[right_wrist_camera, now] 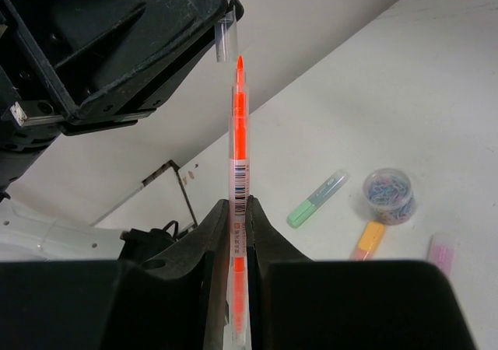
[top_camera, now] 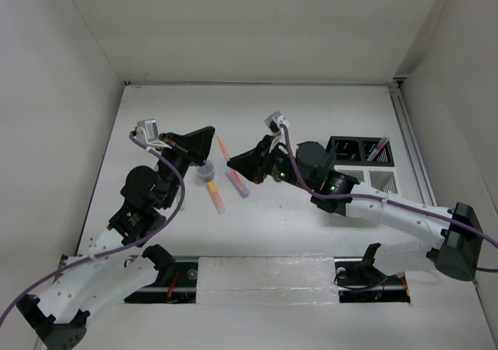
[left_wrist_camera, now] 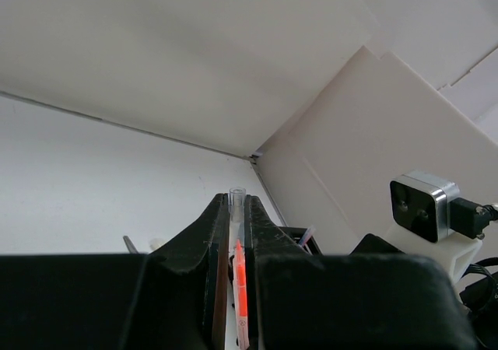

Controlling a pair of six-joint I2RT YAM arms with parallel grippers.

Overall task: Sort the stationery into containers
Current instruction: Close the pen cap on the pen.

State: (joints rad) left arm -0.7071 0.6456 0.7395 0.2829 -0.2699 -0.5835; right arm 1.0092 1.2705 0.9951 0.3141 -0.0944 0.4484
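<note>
Orange and thin, the barcode-labelled pen [right_wrist_camera: 239, 155] is the item in hand. Our right gripper [right_wrist_camera: 233, 210] is closed tight on its barrel, with the bare tip pointing at our left gripper [left_wrist_camera: 233, 218]. That one is pinched almost fully shut on a small clear plastic cap [right_wrist_camera: 224, 35], which hangs just beside the tip, off to one side and not touching it.

We judge this to be a capping step before the pen goes into the boxy black-and-white desk organizer [top_camera: 342, 149], which stands well apart at the right. The next move calls for lining the cap's mouth up with the tip and then pushing along the pen's axis.

The stubby green marker [right_wrist_camera: 317, 198], round clear tub of paper clips [right_wrist_camera: 389, 194], orange-yellow marker [right_wrist_camera: 369, 239] and pale purple marker [right_wrist_camera: 442, 250] lie unsorted on the white table [right_wrist_camera: 436, 93].
</note>
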